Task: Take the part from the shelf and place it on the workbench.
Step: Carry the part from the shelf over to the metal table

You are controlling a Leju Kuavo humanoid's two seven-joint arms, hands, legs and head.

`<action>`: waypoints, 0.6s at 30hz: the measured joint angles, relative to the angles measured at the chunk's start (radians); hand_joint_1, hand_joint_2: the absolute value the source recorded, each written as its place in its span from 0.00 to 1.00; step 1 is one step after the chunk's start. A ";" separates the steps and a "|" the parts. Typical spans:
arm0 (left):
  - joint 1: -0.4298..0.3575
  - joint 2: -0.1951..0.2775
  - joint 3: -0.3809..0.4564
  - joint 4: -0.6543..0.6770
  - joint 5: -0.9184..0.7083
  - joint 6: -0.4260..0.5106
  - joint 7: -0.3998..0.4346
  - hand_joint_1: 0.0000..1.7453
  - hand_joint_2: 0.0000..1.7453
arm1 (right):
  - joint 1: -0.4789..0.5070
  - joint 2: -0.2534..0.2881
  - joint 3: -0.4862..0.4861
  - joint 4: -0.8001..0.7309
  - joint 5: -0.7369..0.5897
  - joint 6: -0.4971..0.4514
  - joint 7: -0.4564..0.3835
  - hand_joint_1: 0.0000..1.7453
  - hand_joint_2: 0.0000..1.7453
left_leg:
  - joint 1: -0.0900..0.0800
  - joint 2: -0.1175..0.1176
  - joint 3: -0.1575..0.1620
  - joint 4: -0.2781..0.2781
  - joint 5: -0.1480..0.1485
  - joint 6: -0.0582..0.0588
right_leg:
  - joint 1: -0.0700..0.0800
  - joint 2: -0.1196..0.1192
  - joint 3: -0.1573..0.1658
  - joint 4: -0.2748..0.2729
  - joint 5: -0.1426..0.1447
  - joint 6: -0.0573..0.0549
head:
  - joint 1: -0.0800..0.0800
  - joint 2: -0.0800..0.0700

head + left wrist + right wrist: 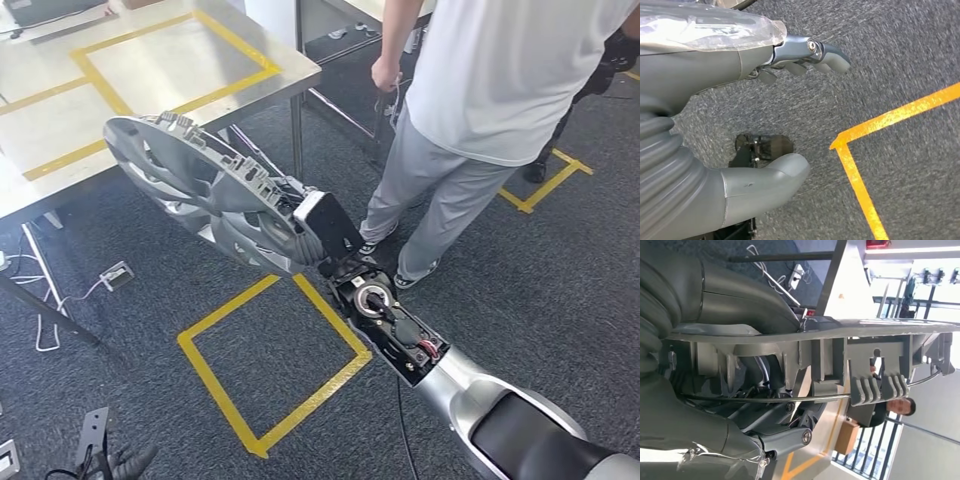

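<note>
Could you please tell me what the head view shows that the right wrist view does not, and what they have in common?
The head view alone shows the yellow tape square on the grey carpet, a person in a white shirt and grey trousers standing beside the metal workbench with yellow tape lines, and the silver right arm. The right wrist view alone shows the part's ribbed grey underside with its thin wire ring up close. Both show the round grey plastic part held by the right hand.
</note>
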State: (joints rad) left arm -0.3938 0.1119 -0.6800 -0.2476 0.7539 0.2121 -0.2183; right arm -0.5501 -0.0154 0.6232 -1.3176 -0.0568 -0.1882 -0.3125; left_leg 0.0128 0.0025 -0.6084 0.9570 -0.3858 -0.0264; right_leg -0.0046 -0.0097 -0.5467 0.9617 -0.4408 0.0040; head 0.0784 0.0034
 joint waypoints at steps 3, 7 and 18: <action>0.002 -0.002 0.000 0.000 0.000 0.000 0.000 0.00 1.00 | -0.003 0.000 -0.004 -0.002 0.000 -0.001 0.000 1.00 1.00 | -0.001 -0.004 0.001 -0.001 -0.001 0.002 | 0.000 -0.001 0.004 -0.002 -0.002 -0.011 | 0.002 0.000; 0.002 -0.002 0.000 0.000 0.000 0.000 0.000 0.00 1.00 | -0.004 0.000 -0.005 -0.006 0.001 0.000 0.000 1.00 1.00 | -0.005 -0.007 0.001 0.000 -0.003 0.010 | -0.002 -0.003 0.008 -0.010 0.001 -0.006 | 0.004 0.000; -0.006 -0.004 -0.001 0.000 -0.003 -0.008 0.007 0.00 1.00 | -0.033 0.000 -0.021 -0.057 0.026 -0.043 0.027 1.00 1.00 | -0.001 -0.007 0.028 -0.035 0.002 0.046 | -0.006 -0.003 -0.016 0.041 -0.036 0.039 | 0.004 0.000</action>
State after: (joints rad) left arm -0.3999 0.1080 -0.6808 -0.2476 0.7512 0.2043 -0.2111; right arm -0.5827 -0.0149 0.6025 -1.3748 -0.0306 -0.2314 -0.2857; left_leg 0.0120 -0.0043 -0.5802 0.9223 -0.3842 0.0196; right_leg -0.0109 -0.0124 -0.5630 1.0026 -0.4765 0.0428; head 0.0829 0.0032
